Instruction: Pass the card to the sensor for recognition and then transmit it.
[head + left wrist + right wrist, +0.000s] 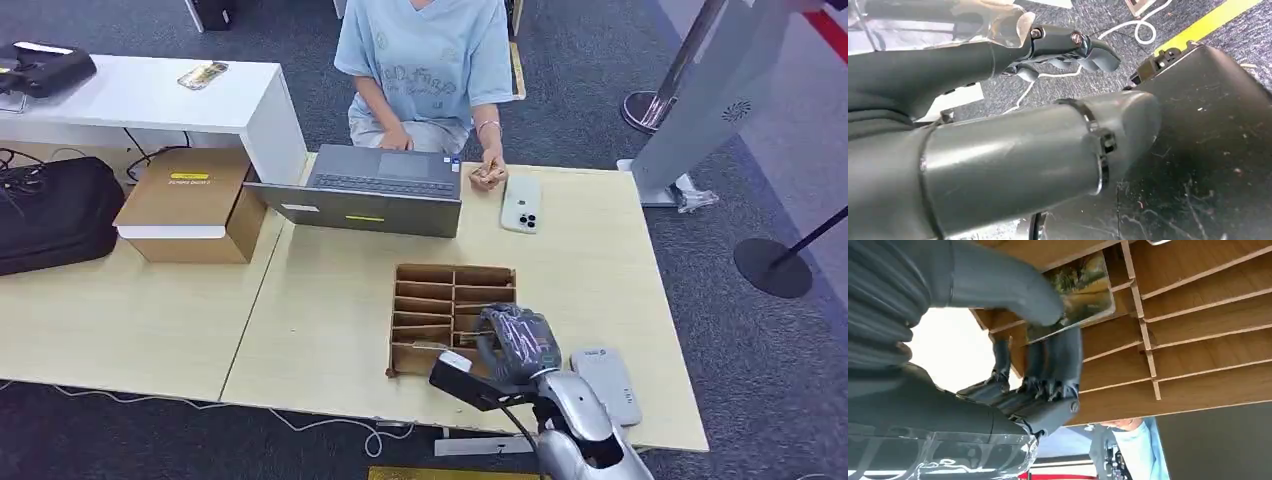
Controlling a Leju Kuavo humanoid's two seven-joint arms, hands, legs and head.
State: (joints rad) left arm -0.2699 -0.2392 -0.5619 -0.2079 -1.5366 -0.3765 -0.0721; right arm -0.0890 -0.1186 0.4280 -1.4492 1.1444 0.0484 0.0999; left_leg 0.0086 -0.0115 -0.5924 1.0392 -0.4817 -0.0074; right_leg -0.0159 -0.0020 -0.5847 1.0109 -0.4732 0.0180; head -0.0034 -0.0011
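From the head view, the right robot hand [518, 345] is seen at the near right corner of the slotted wooden rack [452, 318] on the desk [320, 330]. Its fingers are curled down over the rack's near slots, so what they hold is hidden from this angle. The grey sensor [608, 384] lies flat on the desk just beside the robot hand, on its right, with its long axis running away from the robot. A laptop [375, 190] and a phone [521, 203] are set at the far edge, where a person [428, 70] is seated.

In the left wrist view, the left robot hand [1068, 50] is seen hanging over carpet, its fingers extended with nothing between them.

In the right wrist view, the card [1079, 292] is shown pinched between the thick thumb [1013, 290] and the darker fingers [1058, 365] of the right robot hand [1038, 335]. The card stands partly within a slot of the rack [1198, 340], its long edge parallel to the dividers.

The card is judged gripped but not yet drawn free. The coming move is taken to turn on one relation: the sensor lies to the right of the holding hand, so the card would be lifted clear of the slot, then carried sideways to it.
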